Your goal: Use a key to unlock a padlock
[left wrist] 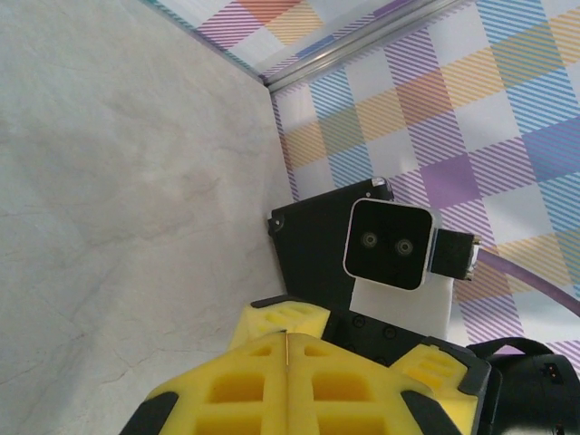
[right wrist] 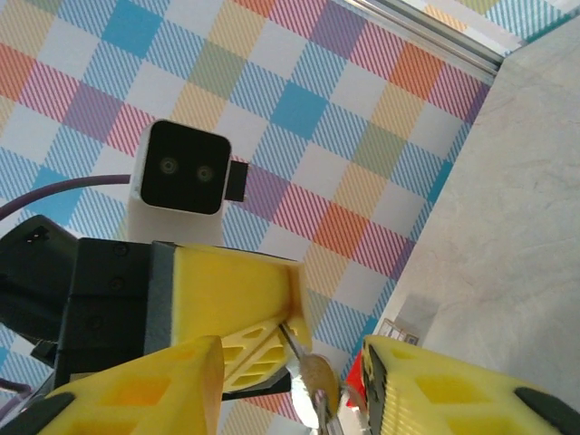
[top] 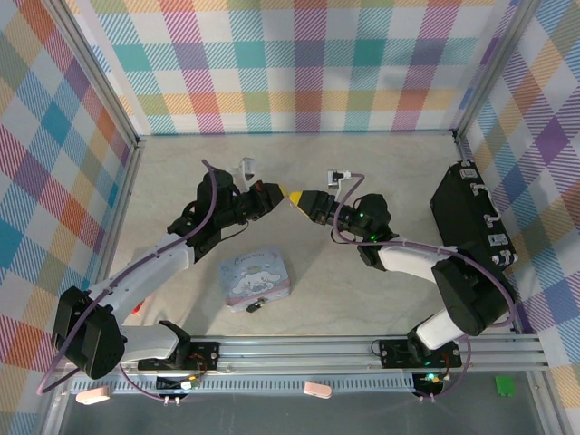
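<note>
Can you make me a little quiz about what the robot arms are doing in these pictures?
1. True or false: the left gripper and the right gripper are far apart from each other.
2. Where is the pastel cartoon tin? A) lying on the table B) inside the right gripper C) on top of the black case
3. Fill in the blank: the left gripper pinches a small metal piece, and the right gripper's jaws around it are ____.

Key: 1 false, they meet tip to tip. 2 A. 3 open.
</note>
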You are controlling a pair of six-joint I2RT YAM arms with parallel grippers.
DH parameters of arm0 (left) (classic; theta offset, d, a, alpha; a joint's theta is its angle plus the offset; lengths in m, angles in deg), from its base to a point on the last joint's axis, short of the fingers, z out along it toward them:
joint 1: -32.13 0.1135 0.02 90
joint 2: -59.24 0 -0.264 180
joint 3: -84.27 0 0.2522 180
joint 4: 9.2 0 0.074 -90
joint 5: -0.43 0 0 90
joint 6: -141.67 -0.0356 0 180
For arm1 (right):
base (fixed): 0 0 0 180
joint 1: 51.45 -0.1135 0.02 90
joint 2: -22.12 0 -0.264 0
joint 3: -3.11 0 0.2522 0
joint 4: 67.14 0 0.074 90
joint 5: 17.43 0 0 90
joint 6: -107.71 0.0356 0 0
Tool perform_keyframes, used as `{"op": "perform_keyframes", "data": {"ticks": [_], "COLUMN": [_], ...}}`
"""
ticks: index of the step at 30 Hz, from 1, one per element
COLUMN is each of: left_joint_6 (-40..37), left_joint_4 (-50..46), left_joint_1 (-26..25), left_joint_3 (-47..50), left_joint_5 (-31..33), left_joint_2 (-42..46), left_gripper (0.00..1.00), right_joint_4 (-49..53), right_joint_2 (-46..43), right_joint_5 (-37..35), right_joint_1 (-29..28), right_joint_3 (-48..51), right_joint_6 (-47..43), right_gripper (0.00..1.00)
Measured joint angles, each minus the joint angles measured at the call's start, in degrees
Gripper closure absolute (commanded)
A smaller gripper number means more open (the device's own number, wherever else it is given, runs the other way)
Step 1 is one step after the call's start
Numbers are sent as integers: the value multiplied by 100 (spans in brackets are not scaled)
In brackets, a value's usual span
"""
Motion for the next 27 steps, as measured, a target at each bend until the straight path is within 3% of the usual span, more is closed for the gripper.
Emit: {"op": "perform_keyframes", "data": {"ticks": [27], "left_joint_6": [-57], "left_joint_4": [-4], "left_joint_1": [4], "left_joint_3": [-118], "left_joint_5": [-11], "left_joint_2": [2], "left_gripper": [100], "right_joint_4": [-181], "right_joint_2": [59], "right_joint_5": [201], "right_joint_1": [0], "right_joint_3": [2], "right_joint_6": [136], "right_gripper": [87]}}
